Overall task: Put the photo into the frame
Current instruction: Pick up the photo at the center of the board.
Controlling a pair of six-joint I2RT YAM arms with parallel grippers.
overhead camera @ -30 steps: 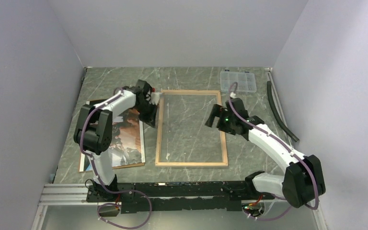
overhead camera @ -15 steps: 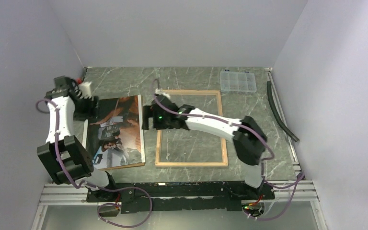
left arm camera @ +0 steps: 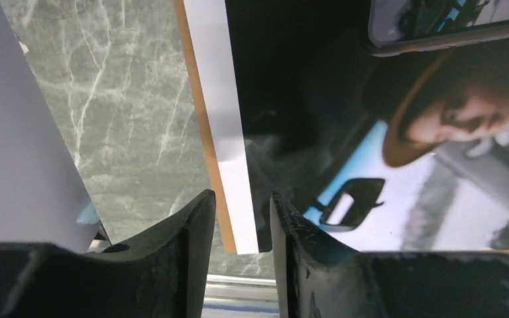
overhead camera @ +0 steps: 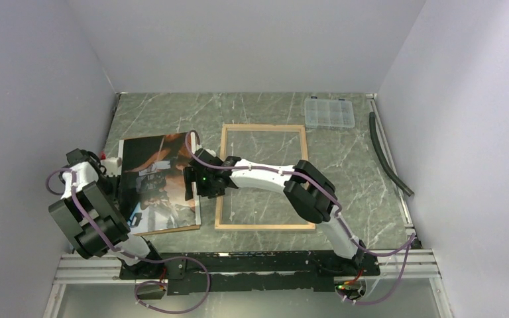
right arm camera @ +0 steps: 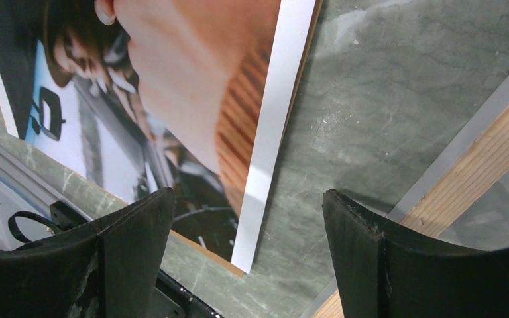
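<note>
Both arms have shifted in the last half second: the right one reached farther left, the left one drew back toward its base. On the grey-green marbled table (overhead camera: 265,109), the large rectangular light-wood frame (overhead camera: 265,126) with a clear pane lies just right of the right claw (right arm camera: 246,195). The large glossy rectangular photo (overhead camera: 156,156) lies between both claws, flat on a thin brown fibreboard backing panel (left arm camera: 197,112). The right claw gapes wide and empty over the white border. The left claw (left arm camera: 240,199) is narrowly parted and holds nothing. We judge it best to grip the print and the panel together by their edges.
</note>
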